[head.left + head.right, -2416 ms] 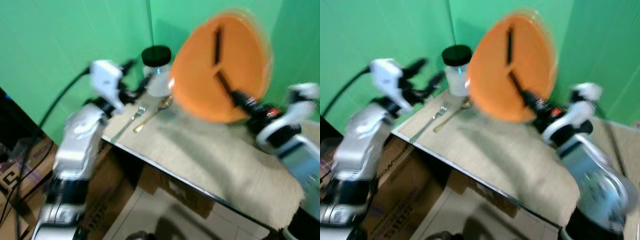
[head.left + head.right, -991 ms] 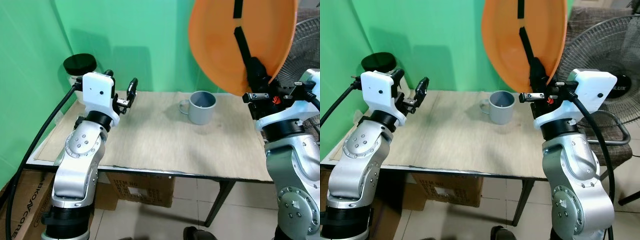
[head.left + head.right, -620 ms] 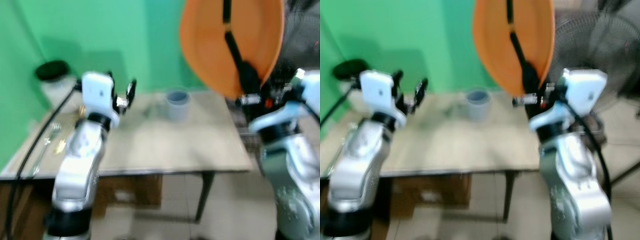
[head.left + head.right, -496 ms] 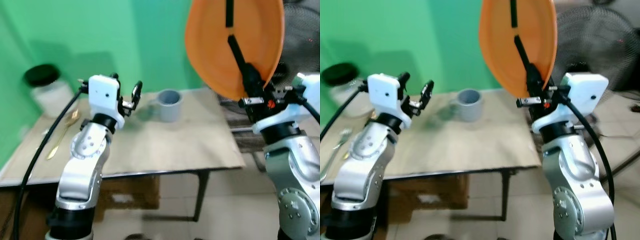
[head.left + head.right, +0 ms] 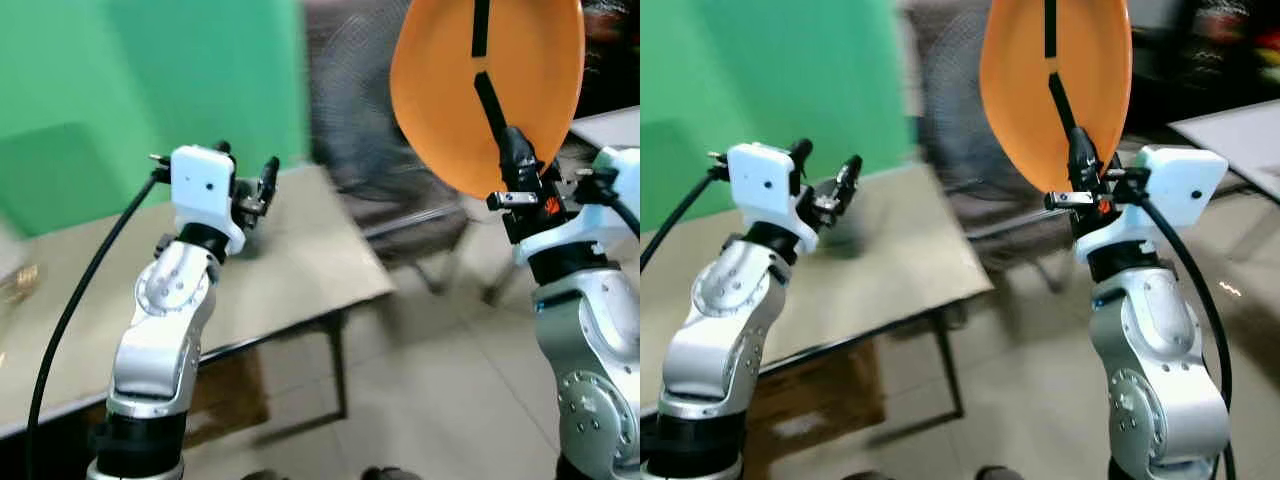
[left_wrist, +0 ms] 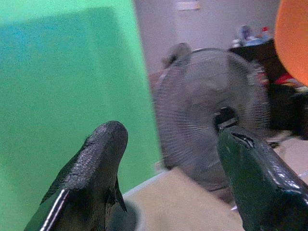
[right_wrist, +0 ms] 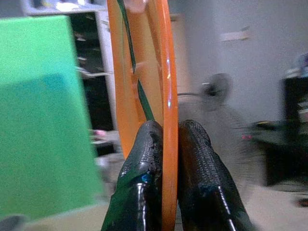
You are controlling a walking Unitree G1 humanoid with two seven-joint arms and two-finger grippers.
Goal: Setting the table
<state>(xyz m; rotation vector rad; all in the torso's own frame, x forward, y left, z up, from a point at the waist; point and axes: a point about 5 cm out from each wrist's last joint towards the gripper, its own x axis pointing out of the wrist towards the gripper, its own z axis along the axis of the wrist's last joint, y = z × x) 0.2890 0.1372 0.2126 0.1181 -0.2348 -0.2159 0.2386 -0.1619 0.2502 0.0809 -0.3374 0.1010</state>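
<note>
The orange plate [image 5: 1055, 85] looked like smooth, glossy plastic with a bright sheen along its rim. The right gripper [image 7: 162, 139] had black, finely pebbled rubbery pads. The table [image 5: 290, 260] wore a matt, beige, cloth-like covering. The arms were satiny silver metal.

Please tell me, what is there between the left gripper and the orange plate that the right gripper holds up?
In the right eye view, a standing fan, blurred, shows behind the gap between the open left gripper and the orange plate clamped in the right gripper; below lie the table's corner and bare floor.

I see the table [image 5: 290, 260] at lower left, the fan [image 5: 365, 130] behind it, the plate [image 5: 487, 90] upper right.
</note>
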